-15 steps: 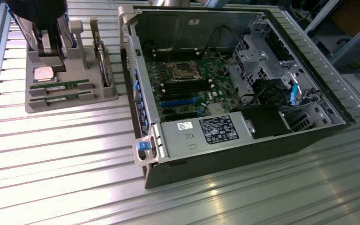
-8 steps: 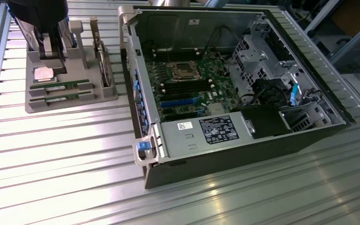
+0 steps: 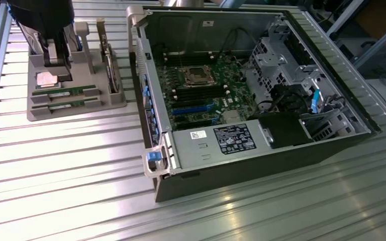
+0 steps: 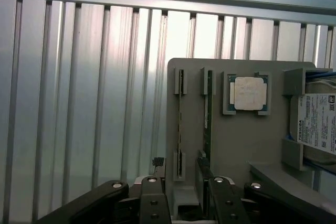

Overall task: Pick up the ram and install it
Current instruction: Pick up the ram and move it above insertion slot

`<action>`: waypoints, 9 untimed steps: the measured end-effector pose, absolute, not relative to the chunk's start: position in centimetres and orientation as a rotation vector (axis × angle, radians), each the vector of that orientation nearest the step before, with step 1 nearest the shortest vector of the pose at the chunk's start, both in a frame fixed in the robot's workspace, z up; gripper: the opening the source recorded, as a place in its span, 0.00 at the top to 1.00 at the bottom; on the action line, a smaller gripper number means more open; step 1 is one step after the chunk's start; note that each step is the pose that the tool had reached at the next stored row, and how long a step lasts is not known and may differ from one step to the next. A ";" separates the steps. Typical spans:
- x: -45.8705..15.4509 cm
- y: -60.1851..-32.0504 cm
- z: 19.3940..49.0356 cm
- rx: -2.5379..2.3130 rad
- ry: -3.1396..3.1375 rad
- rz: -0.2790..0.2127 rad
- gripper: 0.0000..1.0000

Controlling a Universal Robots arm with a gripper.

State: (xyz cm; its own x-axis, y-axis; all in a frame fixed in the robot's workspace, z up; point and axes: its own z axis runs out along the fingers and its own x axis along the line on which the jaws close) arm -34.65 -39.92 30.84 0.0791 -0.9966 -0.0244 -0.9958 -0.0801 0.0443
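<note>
Gripper [image 3: 54, 59] [image 4: 186, 205] hangs over the grey holder tray [image 3: 79, 113] [image 4: 236, 145], fingers spread, gripping nothing. The ram [image 3: 66, 92] [image 4: 208, 114] stands on edge in a tray slot beside the CPU chip [image 3: 47, 79] [image 4: 248, 93]. Its near end is close to the fingertips, untouched. Twin stick [image 3: 66, 104] [image 4: 180, 119] is in the next slot. Open computer case [image 3: 247, 100] stands beside the tray, on the exterior view's right.

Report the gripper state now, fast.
Gripper: open, holding nothing, over the grey holder; both ram sticks lie in it.
</note>
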 end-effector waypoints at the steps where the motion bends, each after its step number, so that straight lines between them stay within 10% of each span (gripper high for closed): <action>1: -34.7 -39.9 30.7 2.296 -2.120 -0.075 0.64; 9: -34.7 -39.9 30.1 2.296 -2.120 -0.075 0.64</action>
